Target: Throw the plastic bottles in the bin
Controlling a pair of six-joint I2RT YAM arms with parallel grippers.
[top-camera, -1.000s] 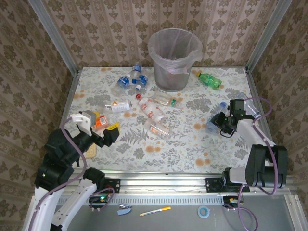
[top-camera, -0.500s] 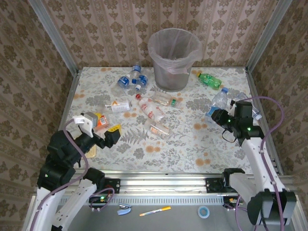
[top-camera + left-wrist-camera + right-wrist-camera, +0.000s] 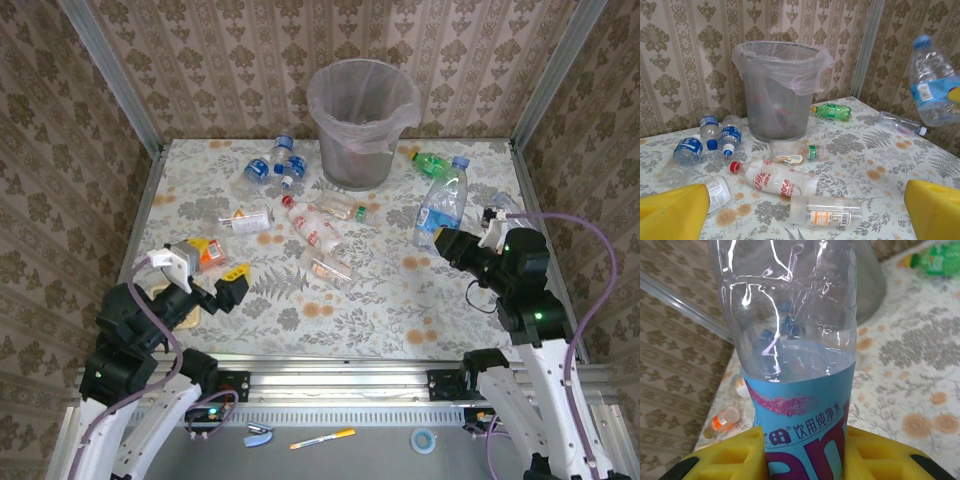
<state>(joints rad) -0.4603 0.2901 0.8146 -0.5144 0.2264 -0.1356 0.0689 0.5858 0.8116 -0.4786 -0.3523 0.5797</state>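
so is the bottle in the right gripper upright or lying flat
Roughly upright: the blue-labelled bottle points cap up, leaning slightly, its lower end clamped in the right gripper.

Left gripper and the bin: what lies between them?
In the left wrist view, three clear bottles lie there: an orange-labelled bottle, a red-capped bottle, a green-capped bottle nearest the bin.

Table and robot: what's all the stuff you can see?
bin: one, see-through grey with clear bag, far middle of table
held bottle: one, clear with blue label and cap, lifted at right
green bottle: one, right of bin
blue-labelled bottles: three, left of bin
lying clear bottles: four, red or orange labels, table middle
far-right bottle: one, clear, blue cap, right edge
beige block: one, near left
pen: one, yellow, front ledge
tape roll: one, blue, front ledge
left jaws: yellow-tipped, open, near left
right jaws: yellow, shut on held bottle
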